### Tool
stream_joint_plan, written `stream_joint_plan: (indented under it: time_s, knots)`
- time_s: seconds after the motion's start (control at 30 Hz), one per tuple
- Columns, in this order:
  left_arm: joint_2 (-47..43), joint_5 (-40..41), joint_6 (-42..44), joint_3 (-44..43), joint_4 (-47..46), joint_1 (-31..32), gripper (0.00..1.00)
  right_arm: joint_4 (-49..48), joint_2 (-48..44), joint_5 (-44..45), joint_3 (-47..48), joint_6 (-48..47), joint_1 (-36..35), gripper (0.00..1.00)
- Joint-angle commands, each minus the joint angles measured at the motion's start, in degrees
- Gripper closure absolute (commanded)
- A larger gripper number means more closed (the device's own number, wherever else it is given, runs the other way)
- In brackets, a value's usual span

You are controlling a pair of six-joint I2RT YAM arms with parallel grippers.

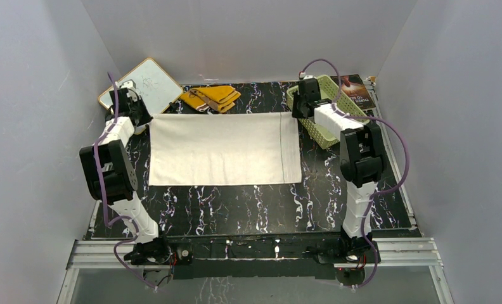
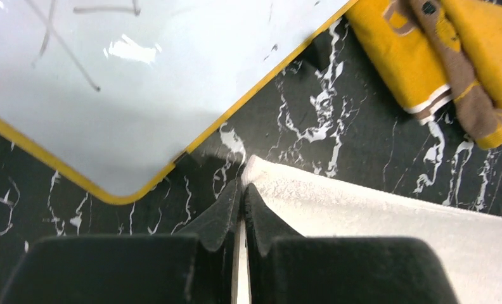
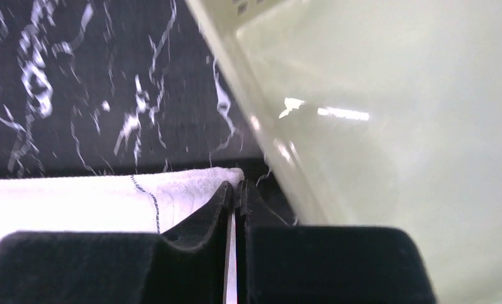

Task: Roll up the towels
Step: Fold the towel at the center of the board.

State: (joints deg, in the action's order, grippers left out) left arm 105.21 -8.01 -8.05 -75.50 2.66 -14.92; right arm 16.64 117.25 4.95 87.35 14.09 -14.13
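A cream-white towel (image 1: 223, 149) lies spread flat across the middle of the black marbled table. My left gripper (image 1: 141, 119) is shut on its far left corner (image 2: 261, 174); in the left wrist view the cloth edge runs between the two black fingers (image 2: 220, 215). My right gripper (image 1: 297, 113) is shut on the far right corner (image 3: 226, 177), where white cloth shows pinched in the narrow slit between the fingers. A mustard-yellow towel (image 1: 212, 97) lies folded at the back of the table, and the left wrist view shows the mustard-yellow towel (image 2: 426, 57) at its upper right.
A white board with a yellow-wood frame (image 1: 141, 83) leans at the back left, close to my left gripper; its rounded corner (image 2: 109, 190) is just beyond the fingers. A pale green slotted basket (image 1: 328, 114) stands right beside my right gripper, its wall (image 3: 375, 126) filling the right part of the right wrist view.
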Motion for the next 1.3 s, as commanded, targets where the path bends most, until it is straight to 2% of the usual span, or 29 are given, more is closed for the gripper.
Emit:
stream_joint_plan:
  time_s: [0.0,0.27,0.7,0.87,1.03,1.27]
  knots:
    - [0.7,-2.6,0.6,-3.0,-2.7,-1.2,1.0,-0.8,-2.8,1.3,5.9,0.5,2.4,1.0]
    - [-6.4,-7.8,1.8,6.9,-11.5,-1.6,1.0,-1.5,-8.3,0.5,0.8,1.4,2.5,1.0]
    - [-19.5,-6.5,-4.4,29.3,-11.8,-2.6,1.0,-2.7,-29.2,-4.1,-26.6,6.7,1.9,1.0]
    - [-24.1,-4.3,-4.1,32.6,-7.7,-4.1,1.0,-2.7,-34.0,-4.1,-33.0,6.7,1.4,1.0]
    - [-29.0,-2.4,-6.2,36.0,-7.5,-6.5,1.0,-2.7,-38.4,-4.1,-36.5,6.7,1.4,1.0]
    - [-29.4,-4.7,-9.0,38.2,-8.3,-8.7,1.0,-2.7,-40.4,-4.1,-38.0,6.7,1.4,1.0]
